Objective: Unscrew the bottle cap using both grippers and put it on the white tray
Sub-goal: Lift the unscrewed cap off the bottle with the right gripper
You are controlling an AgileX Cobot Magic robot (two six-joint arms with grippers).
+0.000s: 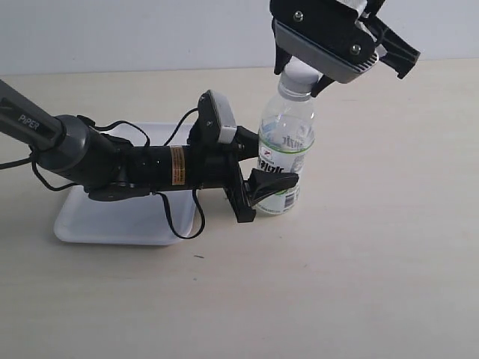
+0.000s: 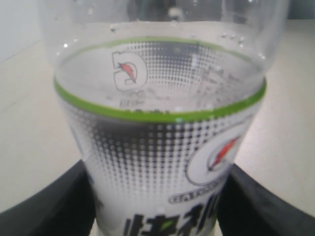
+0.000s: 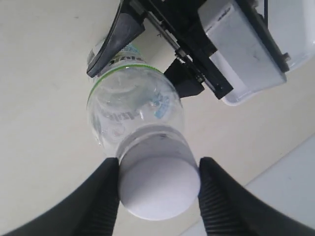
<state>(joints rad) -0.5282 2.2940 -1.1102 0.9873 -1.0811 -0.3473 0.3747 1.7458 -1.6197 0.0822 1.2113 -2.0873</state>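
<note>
Bottle [image 1: 287, 149] stands upright on the desk [image 1: 374, 269], just beside the white tray [image 1: 112, 224], on its right in the exterior view. The left end effector [image 1: 263, 161] reaches in sideways across the tray and is clamped on the label band, one finger each side. The bottle cap [image 3: 158, 186] is still on the neck. The right end effector [image 3: 158, 196] comes from above, pads against both sides of the cap, gripping it.
</note>
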